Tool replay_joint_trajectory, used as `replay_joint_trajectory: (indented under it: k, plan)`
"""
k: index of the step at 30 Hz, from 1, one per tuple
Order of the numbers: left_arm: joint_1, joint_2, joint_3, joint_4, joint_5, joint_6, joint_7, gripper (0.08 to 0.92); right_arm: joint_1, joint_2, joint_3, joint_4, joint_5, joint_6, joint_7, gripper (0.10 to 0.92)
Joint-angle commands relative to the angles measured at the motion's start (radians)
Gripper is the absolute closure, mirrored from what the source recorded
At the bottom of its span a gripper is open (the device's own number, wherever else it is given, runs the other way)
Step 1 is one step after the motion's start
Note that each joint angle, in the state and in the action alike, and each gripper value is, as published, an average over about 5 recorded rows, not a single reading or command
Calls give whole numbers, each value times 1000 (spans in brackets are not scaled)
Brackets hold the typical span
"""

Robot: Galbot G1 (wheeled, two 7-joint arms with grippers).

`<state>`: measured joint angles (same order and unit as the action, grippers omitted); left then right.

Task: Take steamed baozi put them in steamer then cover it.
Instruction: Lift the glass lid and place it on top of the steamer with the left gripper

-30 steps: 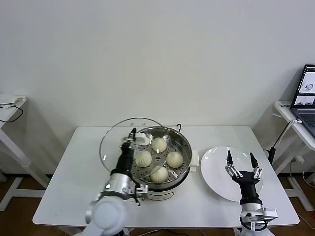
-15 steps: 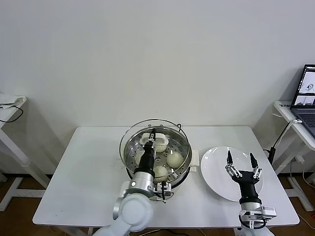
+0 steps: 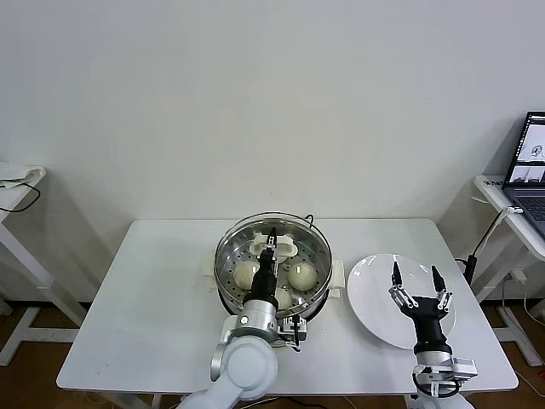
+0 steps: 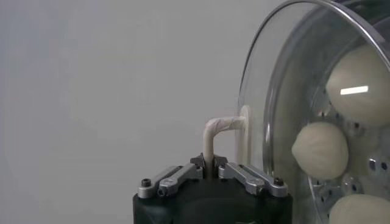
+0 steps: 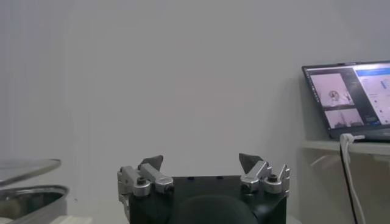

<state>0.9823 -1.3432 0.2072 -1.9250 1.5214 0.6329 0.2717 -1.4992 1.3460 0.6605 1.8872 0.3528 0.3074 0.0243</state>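
Four baozi [image 3: 301, 275] in steamer [image 3: 319, 290]; glass cover [image 3: 234, 247] now moved overhead, handle clamped by left gripper [image 3: 271, 244]; right gripper [image 3: 417, 286] spread empty.

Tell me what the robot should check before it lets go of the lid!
1. Buns in the steamer: ok, baozi show through the glass, though I cannot count all four.
2. Lid lined up over the steamer: ok, its rim roughly matches the pot's rim in the head view.
3. Lid fully seated and flat: cannot tell.
4. Left gripper holding the lid handle: ok, shut on it.
5. Right gripper out of the way: ok, open above the plate.
6. Nothing caught under the lid rim: cannot tell.
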Motion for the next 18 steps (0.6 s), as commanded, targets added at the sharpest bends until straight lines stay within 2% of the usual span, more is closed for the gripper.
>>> replay_joint_trajectory:
  k: [1, 18]
  plan:
    - [0, -23, 7, 27, 26, -3, -2, 813, 3, 0, -2, -1, -1, 0, -1, 203]
    - [16, -36, -15, 48, 46, -5, -11, 813, 12, -4, -7, -10, -3, 1, -3, 203]
